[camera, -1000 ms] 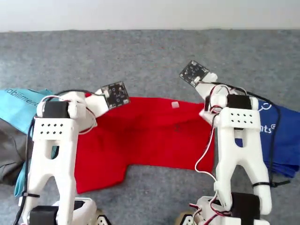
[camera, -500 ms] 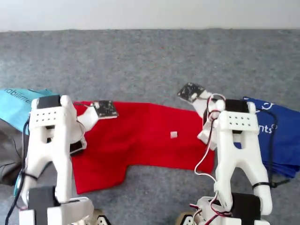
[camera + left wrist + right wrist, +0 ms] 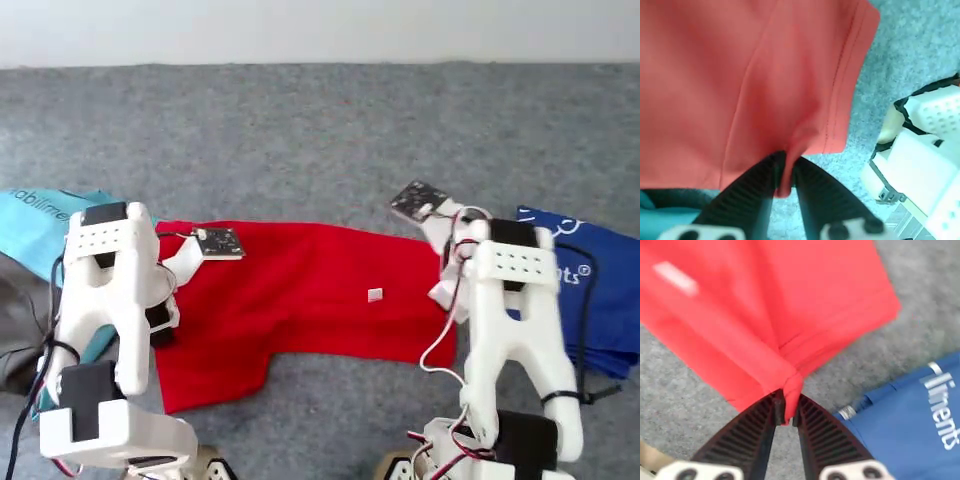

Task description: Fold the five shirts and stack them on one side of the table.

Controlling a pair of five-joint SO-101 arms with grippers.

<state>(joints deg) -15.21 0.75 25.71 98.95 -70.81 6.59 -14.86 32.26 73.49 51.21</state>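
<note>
Pinching a fold at the hem of the red shirt (image 3: 740, 75), the left tool (image 3: 785, 175) is narrow, its jaws closed on the cloth. The right tool (image 3: 786, 410) is also narrow, clamped on a bunched corner of the red shirt (image 3: 765, 315).

High view: the red shirt (image 3: 310, 290) lies spread at the centre of the desk (image 3: 320, 130), with one lobe reaching toward 7 o'clock. The left arm (image 3: 105, 290) covers its 9 o'clock edge and the right arm (image 3: 515, 300) covers its 3 o'clock edge, so the gripped spots cannot be made out from above. A small white tag (image 3: 375, 294) sits on the shirt right of centre. The tag (image 3: 675, 277) is blurred in the right wrist view.

Blue shirt (image 3: 590, 290) at 3 o'clock, cut off by the frame and partly behind the right arm. It lies just beside the red one, and whether they touch cannot be told. It carries white print (image 3: 910, 415).

Teal shirt (image 3: 45, 215) at 9 o'clock, cut off and partly under the left arm. A sliver of it (image 3: 660, 212) shows by the left tool.

Grey cloth (image 3: 18, 320) at 8 o'clock, mostly out of frame, so what kind of garment it is cannot be told.

A white robot part (image 3: 925, 145) is cut off at the frame edge, and which arm it belongs to is unclear.
</note>
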